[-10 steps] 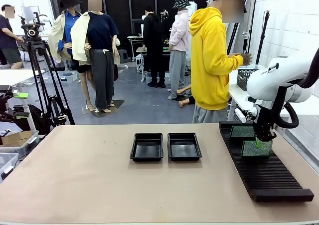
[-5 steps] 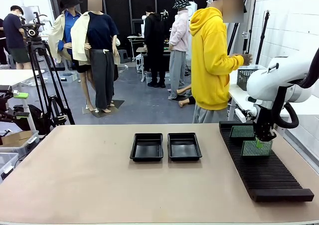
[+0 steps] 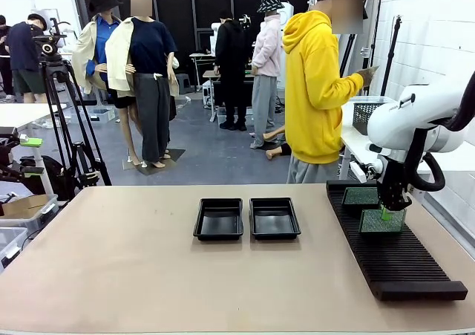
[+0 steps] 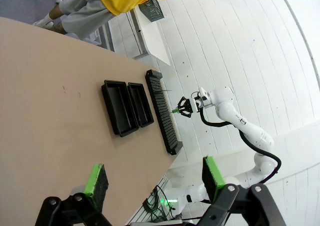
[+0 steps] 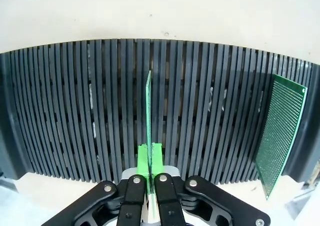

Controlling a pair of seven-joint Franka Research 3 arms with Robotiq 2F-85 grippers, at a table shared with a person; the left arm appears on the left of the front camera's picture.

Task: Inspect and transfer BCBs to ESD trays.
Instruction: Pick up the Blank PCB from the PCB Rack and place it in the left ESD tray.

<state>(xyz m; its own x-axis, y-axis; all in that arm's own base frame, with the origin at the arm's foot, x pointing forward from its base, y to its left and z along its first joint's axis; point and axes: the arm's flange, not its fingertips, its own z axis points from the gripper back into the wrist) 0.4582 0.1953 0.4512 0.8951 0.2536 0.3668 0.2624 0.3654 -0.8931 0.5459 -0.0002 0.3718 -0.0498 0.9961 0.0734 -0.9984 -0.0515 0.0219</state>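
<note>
Front: right pincer (image 3: 391, 207) at the rack (image 3: 401, 264) by the table's (image 3: 111, 261) right edge. Two trays (image 3: 219, 222) (image 3: 274, 220) mid-table, bare room all round.
Left wrist: left pincer (image 4: 155, 178) released, high above the table.
Right wrist: right pincer clenched on a board (image 5: 148, 98), edge-on, upright over the rack slots. Second board (image 5: 280, 131) stands well apart.

A tan table (image 3: 148, 261) spans six o'clock in the front view. At two o'clock rises a white painted brick wall (image 3: 438, 38), and at twelve black panels (image 3: 178, 8) close the far end. The floor (image 3: 215, 153) is grey. A black tripod (image 3: 53, 71) stands at nine o'clock with storage bins (image 3: 30, 215) below it at eight. At three o'clock a white side table (image 3: 353, 131) carries a dark wire basket (image 3: 367, 114).
</note>
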